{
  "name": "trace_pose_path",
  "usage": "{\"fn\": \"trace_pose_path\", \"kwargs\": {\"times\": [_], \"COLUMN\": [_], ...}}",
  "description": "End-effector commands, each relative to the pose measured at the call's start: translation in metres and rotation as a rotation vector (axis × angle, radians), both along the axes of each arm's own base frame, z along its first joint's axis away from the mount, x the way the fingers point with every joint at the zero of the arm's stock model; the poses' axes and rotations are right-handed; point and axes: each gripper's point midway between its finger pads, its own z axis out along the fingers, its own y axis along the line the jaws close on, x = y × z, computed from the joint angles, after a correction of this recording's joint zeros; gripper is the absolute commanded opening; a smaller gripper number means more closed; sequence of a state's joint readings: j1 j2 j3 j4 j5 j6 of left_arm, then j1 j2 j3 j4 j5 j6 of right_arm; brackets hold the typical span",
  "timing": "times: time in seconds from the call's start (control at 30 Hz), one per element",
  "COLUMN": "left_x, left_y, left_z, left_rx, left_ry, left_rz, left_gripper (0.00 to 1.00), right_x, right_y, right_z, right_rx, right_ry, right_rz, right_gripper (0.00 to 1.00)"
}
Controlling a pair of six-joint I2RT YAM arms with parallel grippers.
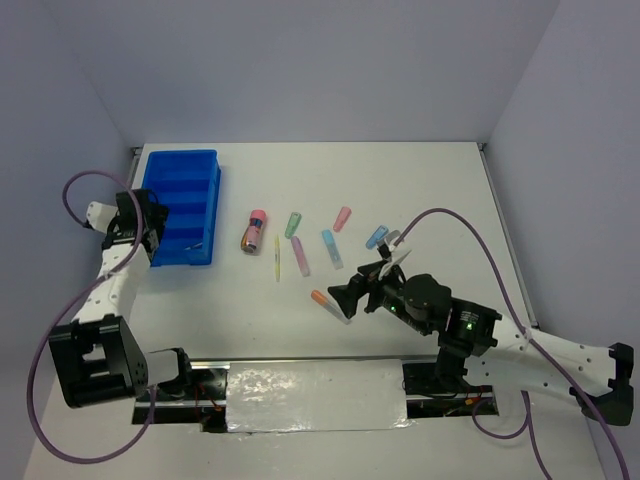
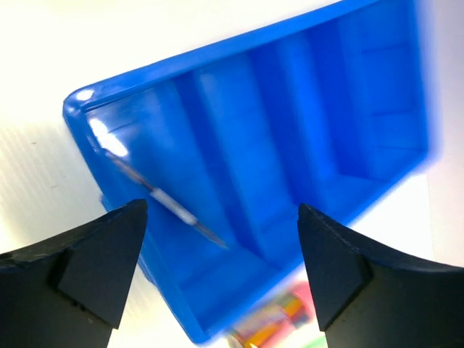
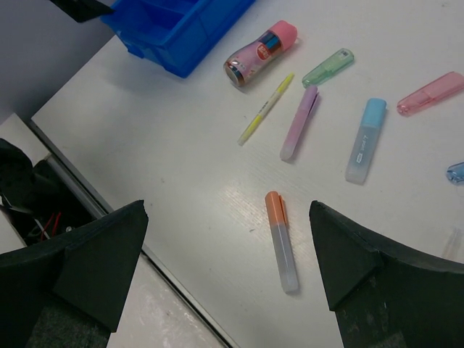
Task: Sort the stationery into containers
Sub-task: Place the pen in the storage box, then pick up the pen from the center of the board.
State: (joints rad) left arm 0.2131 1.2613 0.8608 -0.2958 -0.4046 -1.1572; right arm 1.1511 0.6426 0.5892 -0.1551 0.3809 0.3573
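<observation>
I record a white table (image 1: 430, 190) beneath both my arms. The blue tray (image 2: 304, 130) lies directly under my left gripper (image 2: 221, 217), whose fingers are spread wide and empty. My right gripper (image 3: 228, 210) is likewise spread and holds nothing. Beyond its fingers lie a pink-capped tube (image 3: 259, 53) and purple (image 3: 300, 122), light blue (image 3: 364, 139), green (image 3: 328, 67) and pink (image 3: 430, 93) markers. An orange marker (image 3: 280, 239) lies between those fingers, untouched. A yellow pen (image 3: 266, 109) lies beside the purple marker. A light-coloured pen (image 2: 163, 199) lies in the tray near my left gripper's left-hand finger.

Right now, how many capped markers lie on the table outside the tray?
6: green marker, purple marker, light-blue marker, pink marker and blue marker mid-table; orange marker near the right gripper, which may hide others.
</observation>
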Motion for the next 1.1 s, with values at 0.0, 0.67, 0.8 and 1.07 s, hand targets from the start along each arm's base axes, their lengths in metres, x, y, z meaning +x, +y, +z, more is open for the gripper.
{"fn": "trace_pose_path", "kwargs": {"times": [0.0, 0.67, 0.8, 1.07], "left_x": [0.003, -0.040, -0.031, -0.020], "left_y": [0.001, -0.272, -0.288, -0.299], "left_z": [0.086, -0.010, -0.038, -0.081], "left_rx": [0.055, 0.263, 0.263, 0.277], "left_ry": [-0.203, 0.255, 0.313, 0.426], "left_rz": [-0.020, -1.012, -1.073, -1.104], "left_gripper": [0.97, 0.85, 0.79, 0.70], "right_x": [0.003, 0.084, 0.081, 0.079], "right_y": [-0.002, -0.081, -0.081, -0.068], "right_z": [0.018, -0.037, -0.044, -0.062], "right_rx": [0.021, -0.233, -0.259, -0.275], "right_ry": [-0.018, 0.383, 0.404, 0.435], "right_rz": [-0.016, -0.394, -0.371, -0.301], "right_gripper": [1.00, 1.00, 1.00, 0.99]}}
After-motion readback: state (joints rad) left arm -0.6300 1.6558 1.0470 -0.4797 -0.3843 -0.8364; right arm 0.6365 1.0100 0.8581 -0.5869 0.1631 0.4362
